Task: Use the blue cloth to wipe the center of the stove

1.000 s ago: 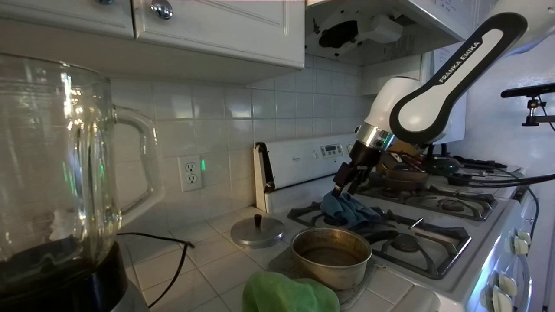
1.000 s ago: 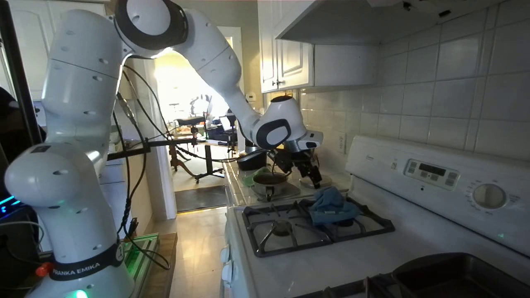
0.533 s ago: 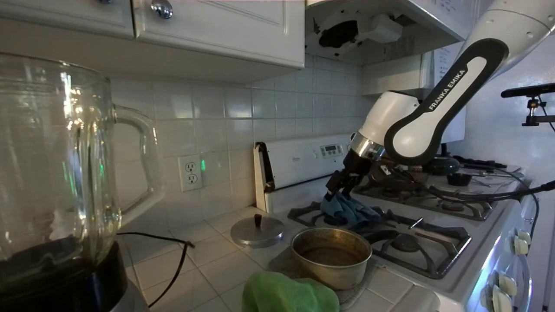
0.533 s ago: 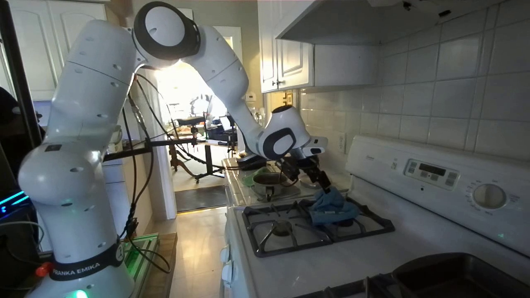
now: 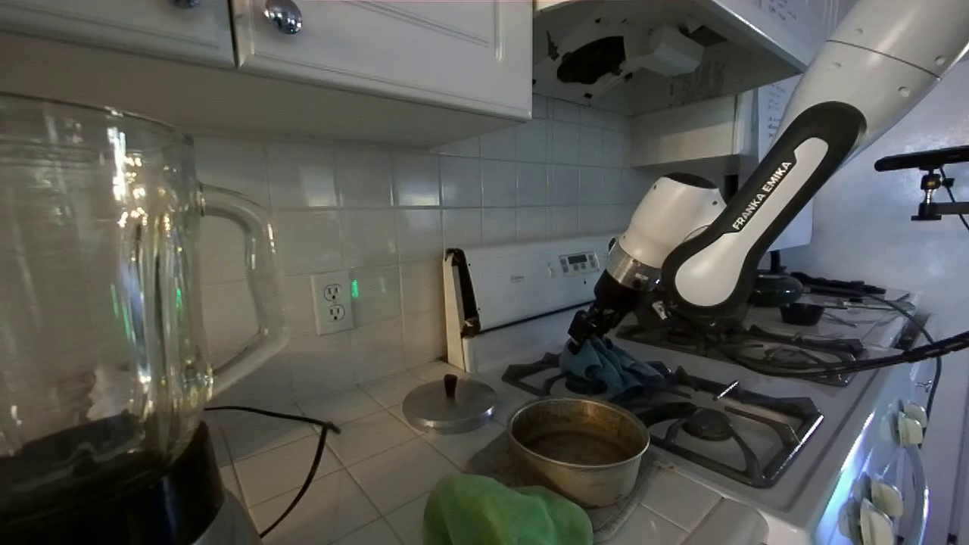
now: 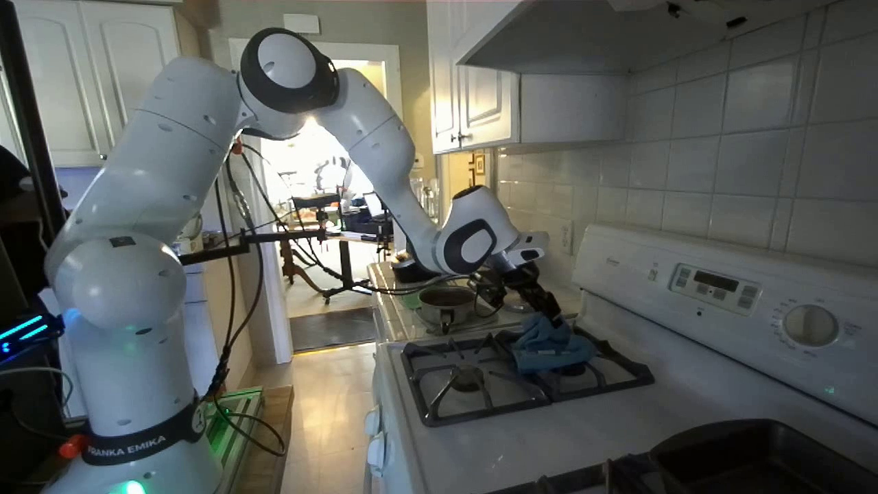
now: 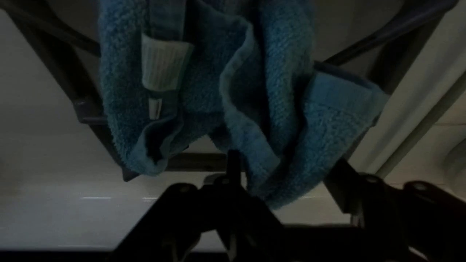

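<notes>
The blue cloth lies crumpled over the burner grate at the back of the white stove (image 6: 494, 446); it shows in both exterior views (image 5: 609, 369) (image 6: 552, 351). In the wrist view the cloth (image 7: 291, 120) fills the upper middle, with a white label on its left part. My gripper (image 7: 285, 171) is open, with one finger on each side of a cloth fold. The fold lies between the fingers, and a gap shows beside the right finger. In both exterior views the gripper (image 5: 587, 341) (image 6: 554, 319) points down at the cloth's top and appears to touch it. The stove centre is uncovered.
A metal pot (image 5: 575, 481) stands on the counter beside the stove, its handle reaching over the grate. A lid (image 5: 450, 409), a green cloth (image 5: 507, 515) and a glass blender (image 5: 91, 303) are nearby. A dark baking pan (image 6: 761, 456) sits on other burners. The hood (image 6: 549, 41) hangs above.
The arm has come down and the gripper has moved lower, toward the stove's back panel, to the cloth's top. The cloth has not visibly moved.
</notes>
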`<state>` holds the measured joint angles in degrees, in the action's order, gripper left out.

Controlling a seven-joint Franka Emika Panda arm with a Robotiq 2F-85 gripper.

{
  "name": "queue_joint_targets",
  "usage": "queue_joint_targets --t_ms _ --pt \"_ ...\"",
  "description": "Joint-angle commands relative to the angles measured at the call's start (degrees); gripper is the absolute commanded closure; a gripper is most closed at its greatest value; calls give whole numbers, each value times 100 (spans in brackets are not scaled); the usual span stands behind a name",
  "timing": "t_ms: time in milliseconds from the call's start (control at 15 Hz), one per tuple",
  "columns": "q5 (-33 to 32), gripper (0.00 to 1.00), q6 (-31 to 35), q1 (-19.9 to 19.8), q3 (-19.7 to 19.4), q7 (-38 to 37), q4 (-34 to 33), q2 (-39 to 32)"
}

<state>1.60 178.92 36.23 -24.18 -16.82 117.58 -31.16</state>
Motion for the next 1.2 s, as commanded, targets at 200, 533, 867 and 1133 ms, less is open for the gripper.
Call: queue_joint_targets --t_ms 200,533,867,1133 --pt "40 92 -196 1526 -2344 -783 -309 -783" --pt "59 98 -969 1887 -3292 -1114 -381 -1194" --pt "-104 98 -1782 1769 -3559 -1427 -576 -1376" --pt "-81 98 -2019 1841 -3980 -2049 -719 -1637"
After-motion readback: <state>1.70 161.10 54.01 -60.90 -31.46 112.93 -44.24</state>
